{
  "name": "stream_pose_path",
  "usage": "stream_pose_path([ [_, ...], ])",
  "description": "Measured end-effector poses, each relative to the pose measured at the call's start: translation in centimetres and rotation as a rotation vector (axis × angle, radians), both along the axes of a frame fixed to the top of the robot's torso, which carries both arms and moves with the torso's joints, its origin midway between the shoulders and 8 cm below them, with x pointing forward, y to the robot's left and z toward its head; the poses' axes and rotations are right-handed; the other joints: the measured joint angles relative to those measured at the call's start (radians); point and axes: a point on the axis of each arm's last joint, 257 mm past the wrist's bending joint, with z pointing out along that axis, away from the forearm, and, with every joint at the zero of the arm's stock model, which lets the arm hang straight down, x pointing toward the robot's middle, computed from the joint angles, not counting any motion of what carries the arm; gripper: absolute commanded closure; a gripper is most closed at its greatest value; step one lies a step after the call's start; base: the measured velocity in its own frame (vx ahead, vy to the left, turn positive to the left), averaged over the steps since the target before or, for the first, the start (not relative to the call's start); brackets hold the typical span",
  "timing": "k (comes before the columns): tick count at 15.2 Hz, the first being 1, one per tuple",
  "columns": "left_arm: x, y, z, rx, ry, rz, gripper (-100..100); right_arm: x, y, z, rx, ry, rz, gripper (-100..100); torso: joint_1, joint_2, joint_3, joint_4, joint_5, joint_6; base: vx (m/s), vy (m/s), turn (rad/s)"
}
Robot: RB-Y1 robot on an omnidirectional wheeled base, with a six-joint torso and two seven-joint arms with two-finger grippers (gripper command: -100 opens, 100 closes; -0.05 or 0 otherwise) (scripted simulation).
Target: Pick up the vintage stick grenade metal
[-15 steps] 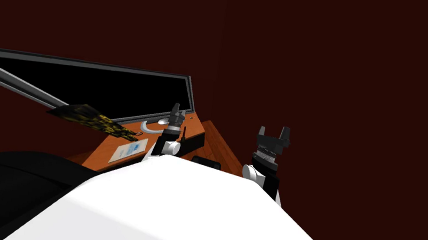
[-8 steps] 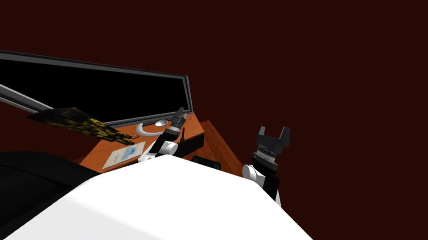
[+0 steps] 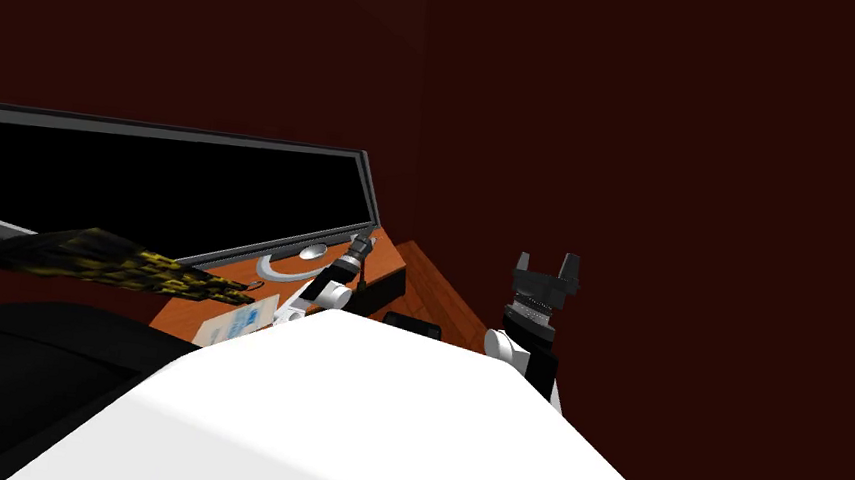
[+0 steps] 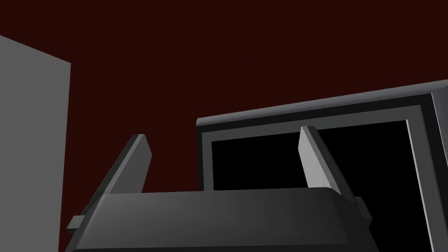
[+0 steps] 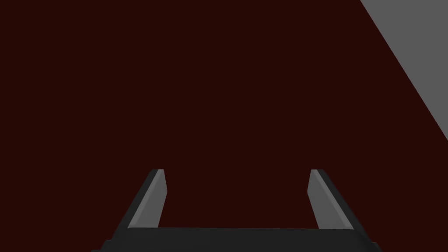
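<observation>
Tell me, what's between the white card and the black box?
In the head view, my left arm lies between the white card and the black box.

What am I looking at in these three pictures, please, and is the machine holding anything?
This is a two-armed robot in a simulated house. The wide picture comes from a camera on its head, looking down; the other two come from cameras on its hands. The left claw is over an orange-brown wooden desk top, beside a grey-framed black panel. On the desk lie a light grey ring, a grey oval disc and a white card with blue print; a flat dark, yellow-flecked slab juts out to the left. The right claw is raised off to the side. Both claws are open and hold nothing.
</observation>
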Motion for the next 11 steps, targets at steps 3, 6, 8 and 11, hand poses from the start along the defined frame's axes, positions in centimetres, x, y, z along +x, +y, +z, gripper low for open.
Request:
stream_pose_path([
  [3,0.3,1.0,-3.1,0.022,0.089,-0.003,-100,0.0,0.0,0.0,0.0,0.0,0.0,0,0.001,0.0,0.0,0.0,0.0,0.0,0.004,0.059,-0.137],
  [6,0.6,1.5,-6.2,0.04,0.177,-0.006,-100,0.0,0.0,0.0,0.0,0.0,0.0,0,0.0,0.001,0.0,0.0,0.0,0.0,-0.001,0.065,-0.173],
  [8,0.3,2.1,-8.1,0.054,0.237,-0.007,-100,0.0,0.0,0.0,0.0,0.0,0.0,0,0.001,0.0,0.0,0.0,0.0,0.0,0.0,0.07,-0.165],
  [11,0.0,2.8,-11.0,0.07,0.318,-0.008,-100,0.0,0.0,0.0,0.0,0.0,0.0,0,0.0,0.0,0.0,0.0,0.0,0.0,-0.002,0.056,-0.107],
])
